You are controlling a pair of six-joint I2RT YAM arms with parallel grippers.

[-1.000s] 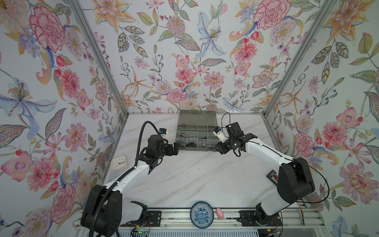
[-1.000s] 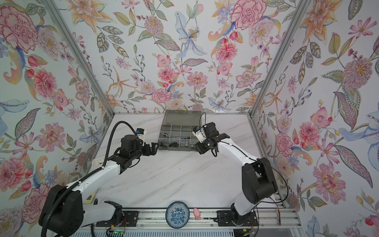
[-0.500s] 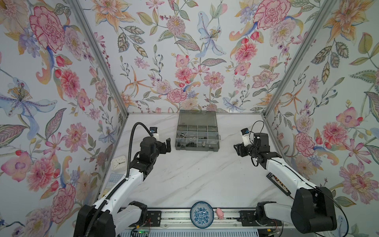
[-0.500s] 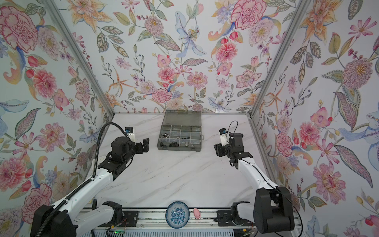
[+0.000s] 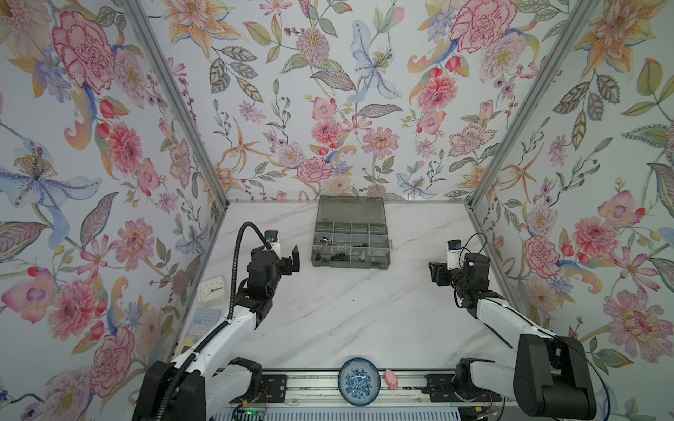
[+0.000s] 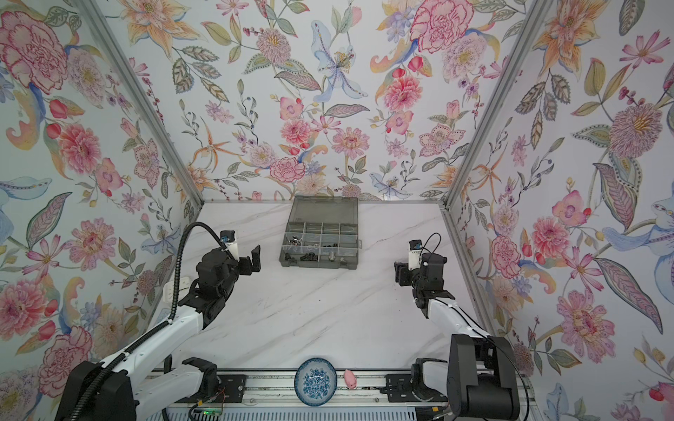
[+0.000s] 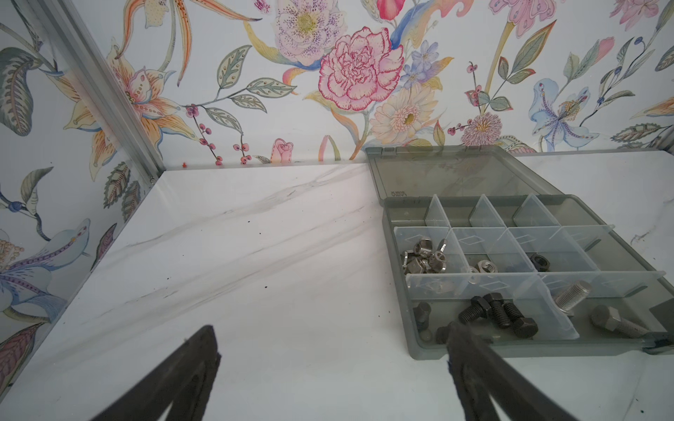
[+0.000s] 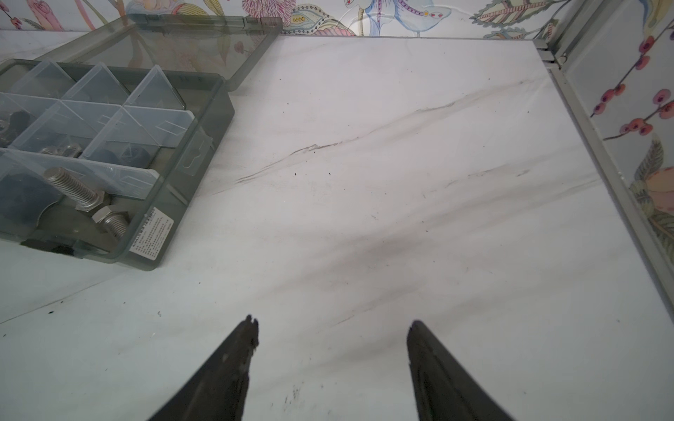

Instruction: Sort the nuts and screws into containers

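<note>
Left hand [image 7: 332, 330] spread wide, empty, right hand [image 8: 333, 321] partly apart, empty

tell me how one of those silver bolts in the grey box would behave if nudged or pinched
This silver bolt looks like solid steel, so it is probably stiff and heavy for its size. Its round threaded shank may roll, though the hex head should check that.

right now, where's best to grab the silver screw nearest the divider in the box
Probably the threaded shank of the silver screw, from above, jaws across it: the shank lies clear, its hex head sits close to the other silver screw, and the box walls block the sides.
</note>
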